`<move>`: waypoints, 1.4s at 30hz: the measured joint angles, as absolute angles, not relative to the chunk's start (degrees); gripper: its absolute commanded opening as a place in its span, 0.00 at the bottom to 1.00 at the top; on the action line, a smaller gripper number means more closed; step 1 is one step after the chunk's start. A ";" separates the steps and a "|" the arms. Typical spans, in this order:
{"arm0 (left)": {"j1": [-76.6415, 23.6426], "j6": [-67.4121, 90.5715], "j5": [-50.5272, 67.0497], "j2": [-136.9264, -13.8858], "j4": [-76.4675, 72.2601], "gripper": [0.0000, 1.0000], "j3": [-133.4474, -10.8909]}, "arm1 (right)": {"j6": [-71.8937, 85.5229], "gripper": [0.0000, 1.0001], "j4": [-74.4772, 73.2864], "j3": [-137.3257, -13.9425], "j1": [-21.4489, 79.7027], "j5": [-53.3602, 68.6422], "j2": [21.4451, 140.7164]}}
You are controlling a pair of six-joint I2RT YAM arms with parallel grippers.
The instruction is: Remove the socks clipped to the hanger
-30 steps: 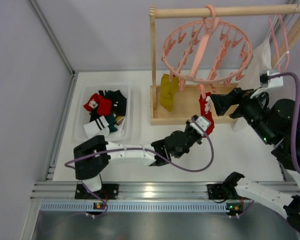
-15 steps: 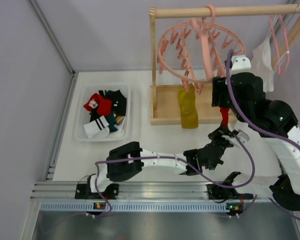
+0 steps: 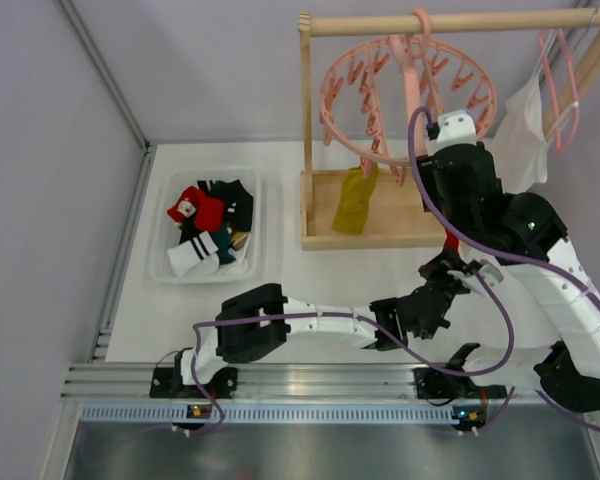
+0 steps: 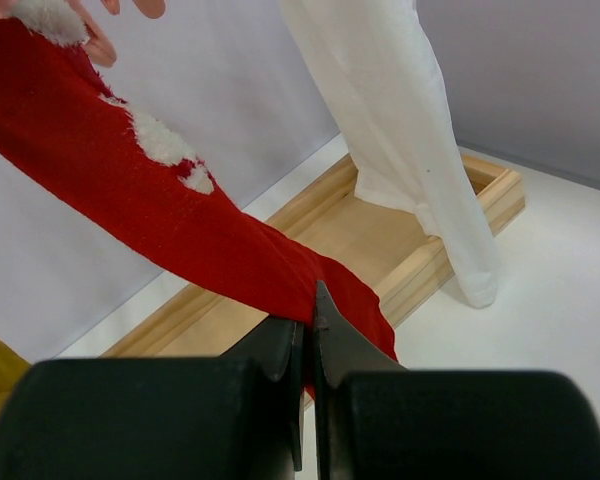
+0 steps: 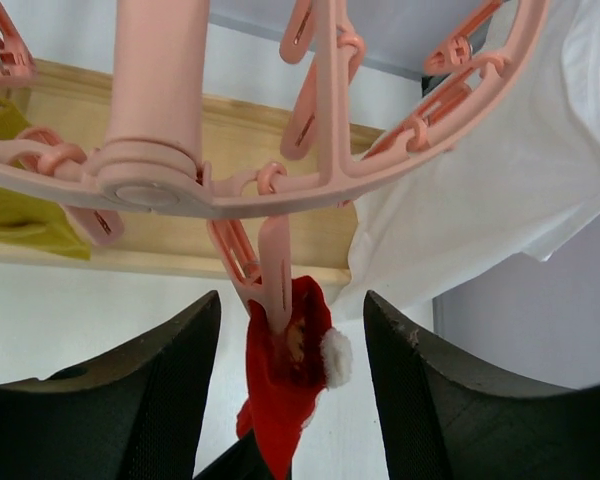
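Observation:
The round pink hanger (image 3: 410,85) hangs by its hook from the wooden rail. One of its clip pegs (image 5: 272,268) holds a red sock (image 5: 285,390) with a white pompom. My right gripper (image 5: 290,340) is open, one finger on each side of that peg, touching neither peg nor sock. My left gripper (image 4: 311,322) is shut on the lower end of the red sock (image 4: 180,225) and holds it stretched taut, low and in front of the rack (image 3: 458,268). A mustard sock (image 3: 355,200) hangs from a peg at the ring's left.
A clear bin (image 3: 160,262) at the left holds several removed socks. The wooden rack base (image 3: 320,238) lies under the ring. A large white garment (image 3: 525,125) on a thin pink clothes hanger hangs at the right, close to my right arm (image 3: 470,180).
My left arm swung right, pulling the red sock along. My right arm came in under the ring over the sock's peg. The ring turned and the mustard sock swung.

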State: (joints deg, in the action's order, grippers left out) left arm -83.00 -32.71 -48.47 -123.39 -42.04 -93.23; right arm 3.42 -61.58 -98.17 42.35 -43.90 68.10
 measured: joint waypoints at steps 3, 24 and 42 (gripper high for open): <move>-83.00 -32.69 -48.29 -123.39 -42.04 0.00 -93.23 | 1.61 0.57 -60.55 -97.91 43.18 -45.23 69.49; -83.00 -32.47 -47.37 -123.39 -42.04 0.00 -93.21 | -5.69 0.43 -48.40 -91.79 46.87 -61.36 73.76; -83.57 -26.65 -46.11 -121.73 -40.80 0.00 -87.68 | -7.01 0.25 -44.99 -90.17 47.86 -63.48 72.75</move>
State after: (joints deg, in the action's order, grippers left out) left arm -83.57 -26.65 -46.11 -121.73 -40.80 -87.68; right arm -7.01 -44.99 -90.17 47.86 -63.48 72.75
